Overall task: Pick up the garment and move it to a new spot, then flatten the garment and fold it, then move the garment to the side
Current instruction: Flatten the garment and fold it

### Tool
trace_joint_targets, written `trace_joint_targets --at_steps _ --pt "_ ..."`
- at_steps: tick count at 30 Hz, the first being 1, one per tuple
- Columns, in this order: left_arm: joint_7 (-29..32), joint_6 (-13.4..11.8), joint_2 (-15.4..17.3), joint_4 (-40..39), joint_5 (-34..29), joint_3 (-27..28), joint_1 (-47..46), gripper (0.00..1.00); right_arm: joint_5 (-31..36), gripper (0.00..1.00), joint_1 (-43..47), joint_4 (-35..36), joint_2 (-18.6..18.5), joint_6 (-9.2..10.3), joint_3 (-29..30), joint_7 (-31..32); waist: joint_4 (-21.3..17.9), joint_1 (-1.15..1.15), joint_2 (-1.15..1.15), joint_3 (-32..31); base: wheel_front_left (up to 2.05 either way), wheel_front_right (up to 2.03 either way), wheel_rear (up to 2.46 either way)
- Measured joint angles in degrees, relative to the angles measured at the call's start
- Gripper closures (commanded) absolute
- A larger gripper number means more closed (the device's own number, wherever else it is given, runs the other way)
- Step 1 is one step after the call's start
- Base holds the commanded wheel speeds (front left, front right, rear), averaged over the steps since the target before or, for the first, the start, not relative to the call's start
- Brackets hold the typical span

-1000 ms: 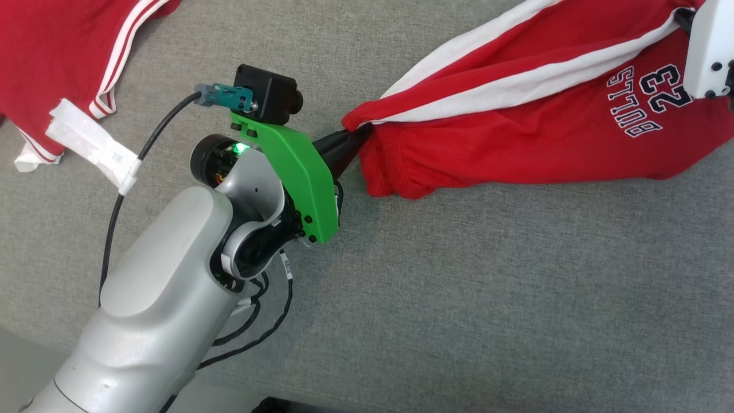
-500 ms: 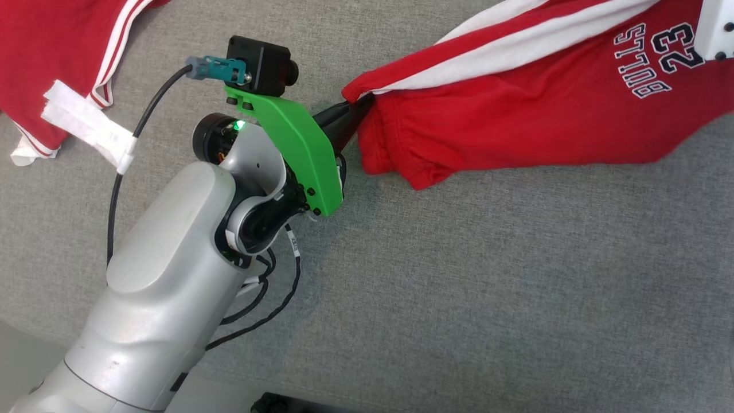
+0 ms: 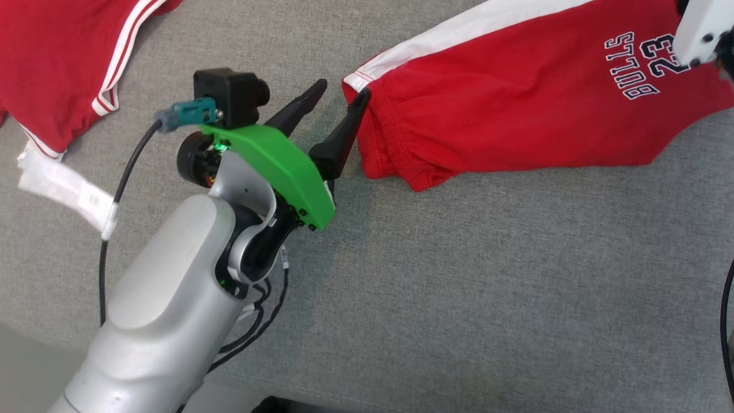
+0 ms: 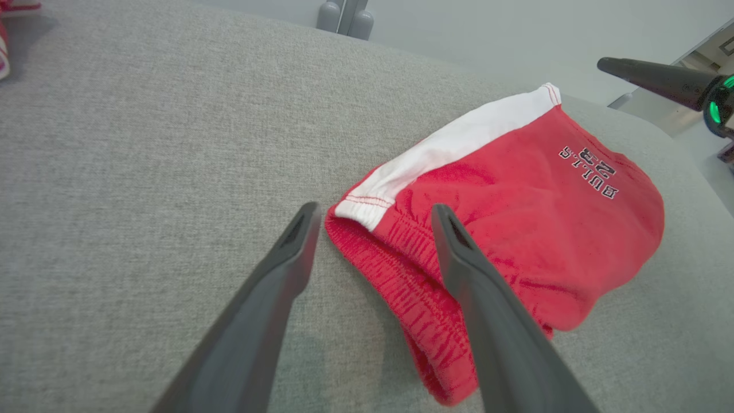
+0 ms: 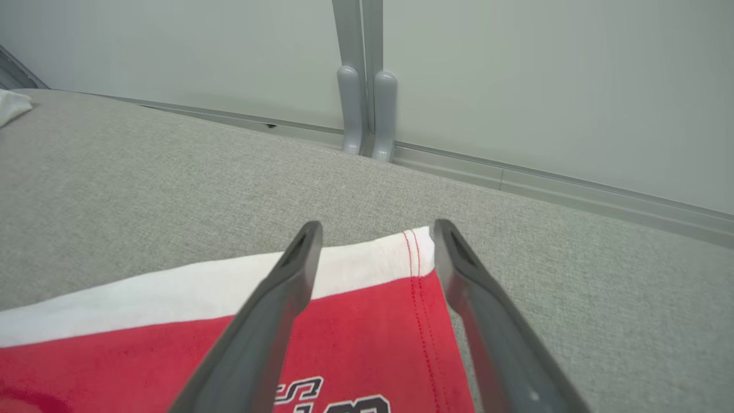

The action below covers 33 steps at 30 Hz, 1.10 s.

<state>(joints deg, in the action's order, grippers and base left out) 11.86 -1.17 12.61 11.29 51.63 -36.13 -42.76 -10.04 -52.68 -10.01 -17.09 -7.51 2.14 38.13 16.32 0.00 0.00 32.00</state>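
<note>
The garment (image 3: 516, 103) is a pair of red shorts with a white side stripe and a "BULLS 23" print. It lies folded flat on the grey fabric surface (image 3: 459, 287). My left gripper (image 3: 343, 88) is open at the waistband corner. In the left wrist view, the left gripper (image 4: 374, 207) has its fingers on either side of that corner of the garment (image 4: 516, 229), holding nothing. My right gripper (image 5: 377, 223) is open above the hem corner of the garment (image 5: 355, 344). Its white wrist housing (image 3: 702, 28) shows at the top right of the head view.
A second red garment with white stripes (image 3: 51, 63) lies at the far left. A taped black cable (image 3: 63, 186) trails from my left arm. A pale wall with a grey post (image 5: 367, 115) runs behind the surface's far edge.
Both grippers were shut on the garment's corners and have now opened. The garment has dropped flat, and its stretched folds are gone.
</note>
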Motion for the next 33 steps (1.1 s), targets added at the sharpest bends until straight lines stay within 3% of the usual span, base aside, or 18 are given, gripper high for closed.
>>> trace_joint_targets --at_steps 6,13,20,26,28,29,33 --pt "-11.67 -4.12 2.68 -6.04 -6.89 1.03 7.27 0.00 -0.98 0.00 6.99 1.15 -3.28 -0.01 -3.39 3.42 -1.18 0.00 0.00 -1.72 0.00 0.00 0.00" --pt "-22.10 -7.49 3.34 -6.24 -11.92 1.31 14.94 0.00 -0.94 0.00 7.73 0.85 -7.37 -0.01 -1.91 7.72 -0.45 0.00 0.00 -1.37 0.00 0.00 0.00" --pt "-26.10 -7.48 1.71 -1.96 -12.84 2.36 18.92 0.00 -2.27 0.00 7.48 -2.29 -9.95 -0.01 -1.68 12.37 2.67 0.00 0.00 -0.23 0.00 0.00 0.00" --pt "-26.76 -6.12 -1.14 0.62 -14.08 3.74 20.83 0.00 -7.26 0.00 7.51 -4.12 -8.72 0.05 -2.66 15.57 5.02 0.00 0.00 -1.04 0.00 0.00 0.00" --pt "-26.83 -5.88 -1.55 0.93 -15.04 4.36 21.66 0.00 -9.12 0.91 7.98 -4.01 -8.71 0.05 -3.67 16.17 5.14 0.00 0.00 -1.80 0.00 0.00 0.00" --pt "-26.84 -5.82 -1.72 1.02 -15.50 4.74 22.09 0.00 -10.15 1.00 8.26 -4.01 -8.84 0.05 -3.97 16.41 5.14 0.00 0.00 -2.15 0.00 0.00 0.00" --pt "-26.89 -5.32 -2.47 1.99 -16.64 6.38 24.37 0.00 -11.81 1.00 10.20 -4.79 -8.51 -0.02 -2.00 15.16 4.80 0.00 0.00 -3.89 0.00 0.00 0.00"
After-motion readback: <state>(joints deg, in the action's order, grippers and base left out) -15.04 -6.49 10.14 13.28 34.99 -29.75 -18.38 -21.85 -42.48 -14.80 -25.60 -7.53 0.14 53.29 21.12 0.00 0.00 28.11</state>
